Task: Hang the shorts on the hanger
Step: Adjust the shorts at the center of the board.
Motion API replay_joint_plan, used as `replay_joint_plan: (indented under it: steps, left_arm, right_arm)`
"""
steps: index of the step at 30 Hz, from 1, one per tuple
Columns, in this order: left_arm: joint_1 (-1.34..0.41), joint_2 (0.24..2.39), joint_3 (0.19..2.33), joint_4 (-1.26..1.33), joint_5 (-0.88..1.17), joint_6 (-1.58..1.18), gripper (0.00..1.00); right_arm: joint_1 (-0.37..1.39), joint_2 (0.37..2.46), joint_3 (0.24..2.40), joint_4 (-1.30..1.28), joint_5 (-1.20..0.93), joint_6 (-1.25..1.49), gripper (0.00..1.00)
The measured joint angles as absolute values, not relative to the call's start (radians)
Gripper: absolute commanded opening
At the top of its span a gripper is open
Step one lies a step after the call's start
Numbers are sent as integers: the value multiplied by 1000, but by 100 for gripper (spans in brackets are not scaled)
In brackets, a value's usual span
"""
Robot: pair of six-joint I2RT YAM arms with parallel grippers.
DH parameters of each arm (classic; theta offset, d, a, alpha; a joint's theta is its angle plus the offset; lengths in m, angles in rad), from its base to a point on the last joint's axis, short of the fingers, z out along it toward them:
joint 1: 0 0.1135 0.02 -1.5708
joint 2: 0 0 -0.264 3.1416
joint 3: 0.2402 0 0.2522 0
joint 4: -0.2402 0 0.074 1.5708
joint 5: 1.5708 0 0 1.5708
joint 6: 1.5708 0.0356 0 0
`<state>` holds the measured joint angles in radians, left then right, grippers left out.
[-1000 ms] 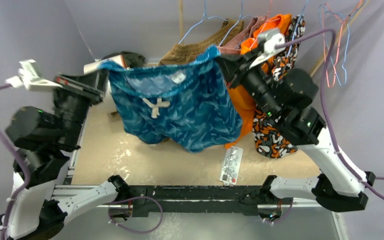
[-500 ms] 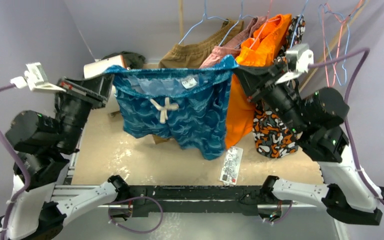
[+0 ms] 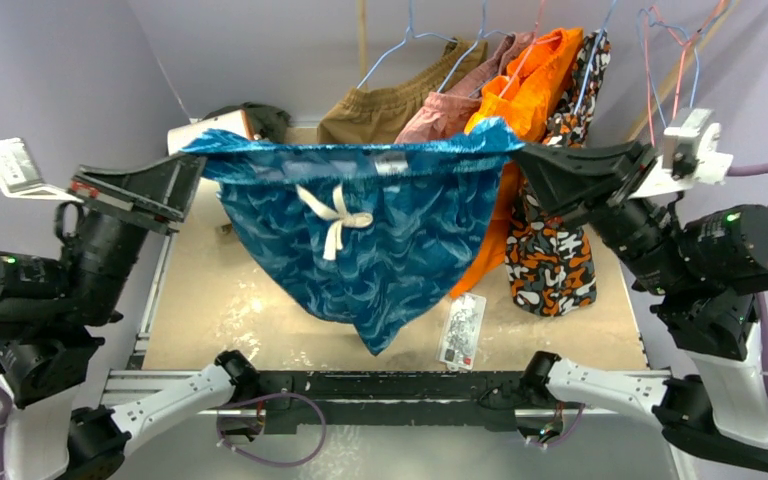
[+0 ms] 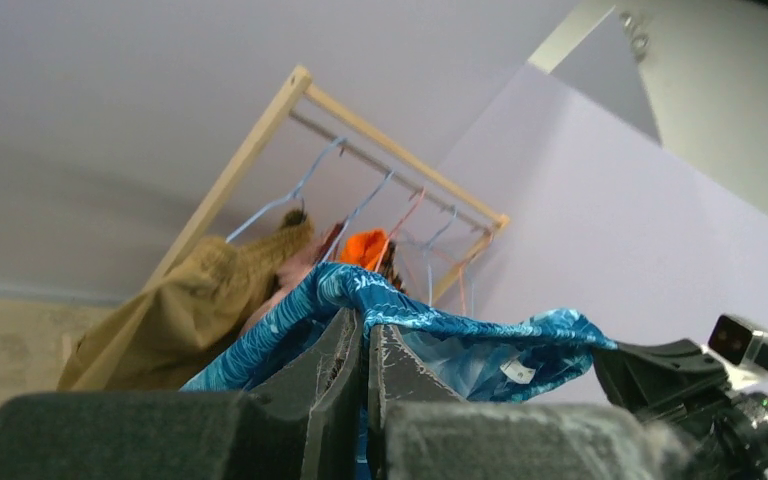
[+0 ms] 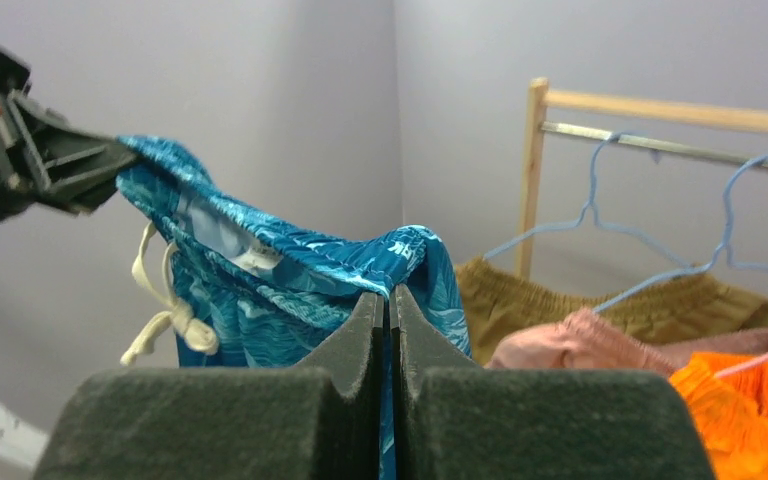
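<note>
Shorts (image 3: 360,240): blue-and-teal, wavy pattern, white drawstring bow at front centre. Held in the air on the near side of the rack (image 4: 250,155), waistband stretched flat and roughly parallel to the rack's rail. The legs hang down to a point below the waistband. A white label shows inside the back of the waistband.

Left gripper (image 3: 195,165): jaws fully closed, pinching the waistband corner farthest from the rack's right end. The left wrist view confirms blue fabric clamped between the two pads, with no gap.

Right gripper (image 3: 515,160): jaws fully closed on the opposite waistband corner, just in front of the garments hanging on the rack. The right wrist view shows fabric emerging from between the closed pads.

Hanger (image 3: 647,70): pink-red wire, hanging at the far right end of the rack among light blue wire hangers. It carries no garment and is well apart from the shorts.

Other items on the rack, left to right: brown shorts (image 3: 380,105) on a blue hanger, pink shorts (image 3: 440,115), orange shorts (image 3: 530,85), and a black, orange and white patterned garment (image 3: 550,265). The stretched waistband partly covers the first three in the top view.
</note>
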<state>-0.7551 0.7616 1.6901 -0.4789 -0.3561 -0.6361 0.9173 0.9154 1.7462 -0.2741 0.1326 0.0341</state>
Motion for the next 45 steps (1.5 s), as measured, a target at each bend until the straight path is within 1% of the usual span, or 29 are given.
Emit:
replay_joint_plan:
  steps: [2, 5, 11, 14, 17, 22, 26, 28, 30, 31, 32, 34, 35, 39, 43, 45]
  left_arm:
    - [-755, 746, 1649, -499, -332, -650, 0]
    - [-755, 696, 1529, -537, -317, -682, 0]
    - [-753, 545, 1089, -547, -315, -811, 0]
    - [-753, 544, 906, -548, -315, -885, 0]
    - [-753, 541, 768, -533, -325, -942, 0]
    - [-753, 517, 639, -543, -376, -978, 0]
    - [-753, 582, 596, -540, -401, -995, 0]
    - [-753, 643, 572, -541, -407, -1003, 9]
    - [-753, 707, 550, -541, -415, -1005, 20]
    - [-753, 731, 542, -542, -417, -1002, 29]
    - [-753, 752, 535, -544, -420, -1004, 35]
    - [-753, 776, 532, -545, -425, -1002, 45]
    - [-753, 783, 532, -542, -430, -995, 47]
    - [-753, 801, 544, -548, -443, -960, 50]
    - [-753, 839, 583, -558, -443, -928, 58]
    - [-753, 858, 607, -572, -442, -912, 59]
  right_arm:
    - [917, 883, 1686, -289, 112, 34, 0]
    - [917, 842, 1576, -322, 112, 43, 0]
    - [913, 817, 1316, -351, 154, 118, 0]
    - [910, 846, 1192, -323, 181, 152, 0]
    - [909, 898, 1086, -272, 209, 177, 0]
    - [909, 996, 970, -252, 273, 245, 0]
    - [909, 1030, 918, -249, 295, 296, 0]
    - [909, 1046, 904, -249, 299, 316, 0]
    - [909, 1060, 898, -250, 299, 331, 0]
    - [909, 1066, 897, -250, 299, 336, 0]
    - [909, 1071, 897, -250, 299, 340, 0]
    - [909, 1076, 897, -251, 299, 342, 0]
    - [909, 1076, 897, -252, 298, 342, 0]
    - [909, 1067, 897, -252, 297, 337, 0]
    - [909, 1051, 897, -252, 289, 320, 0]
    - [909, 1047, 897, -254, 286, 310, 0]
